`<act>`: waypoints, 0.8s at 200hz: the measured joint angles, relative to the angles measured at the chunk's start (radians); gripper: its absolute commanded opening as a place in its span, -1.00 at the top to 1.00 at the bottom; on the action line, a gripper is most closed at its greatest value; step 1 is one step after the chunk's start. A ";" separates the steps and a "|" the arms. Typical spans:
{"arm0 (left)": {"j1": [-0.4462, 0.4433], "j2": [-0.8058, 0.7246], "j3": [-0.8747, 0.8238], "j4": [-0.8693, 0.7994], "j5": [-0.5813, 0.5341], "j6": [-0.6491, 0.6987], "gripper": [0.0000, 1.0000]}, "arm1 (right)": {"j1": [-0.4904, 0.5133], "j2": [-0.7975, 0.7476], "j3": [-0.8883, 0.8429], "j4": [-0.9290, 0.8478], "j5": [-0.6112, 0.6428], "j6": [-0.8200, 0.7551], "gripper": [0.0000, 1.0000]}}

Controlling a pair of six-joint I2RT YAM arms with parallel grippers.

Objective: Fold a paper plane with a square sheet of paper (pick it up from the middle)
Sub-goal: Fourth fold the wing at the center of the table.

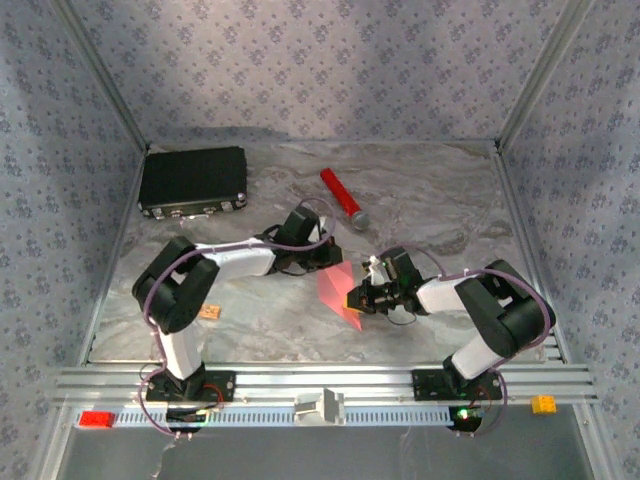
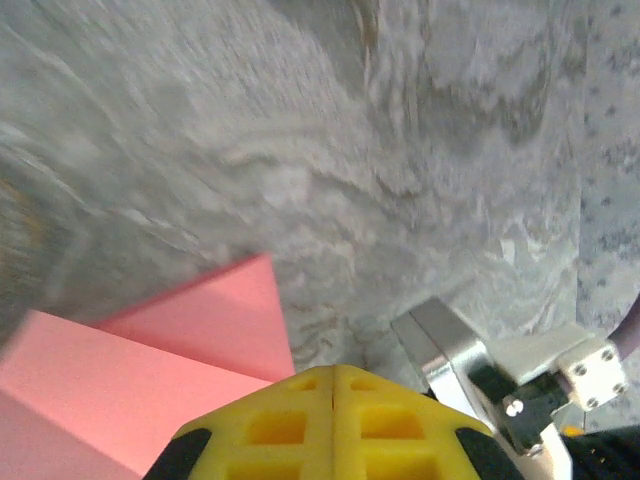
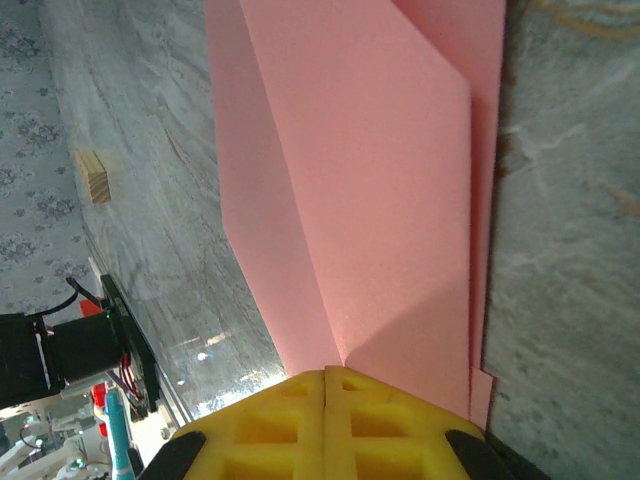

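Top external view has the folded pink paper in the middle of the table, right tool pinched shut on its edge, left tool closed too at its far corner.

Floral walls, grey marbled tbl.

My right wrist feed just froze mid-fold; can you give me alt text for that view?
A folded sheet of pink paper runs up from the shut yellow fingers at the bottom edge, its overlapping layers creased lengthwise, and it looks pinched between them. Grey marbled table lies around it, with a small wooden block at the left.
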 measured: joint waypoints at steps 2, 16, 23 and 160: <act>-0.003 0.004 -0.002 0.005 0.003 -0.001 1.00 | 0.000 0.000 0.000 0.000 0.000 0.000 1.00; -0.013 0.034 -0.019 0.035 0.014 -0.014 1.00 | 0.000 -0.002 0.002 -0.007 0.000 0.000 1.00; -0.014 0.047 -0.031 0.045 0.015 -0.022 1.00 | 0.000 -0.005 0.002 -0.011 0.000 0.000 1.00; -0.008 0.102 -0.076 0.133 0.038 -0.037 1.00 | 0.044 -0.018 0.163 -0.169 0.119 0.032 0.99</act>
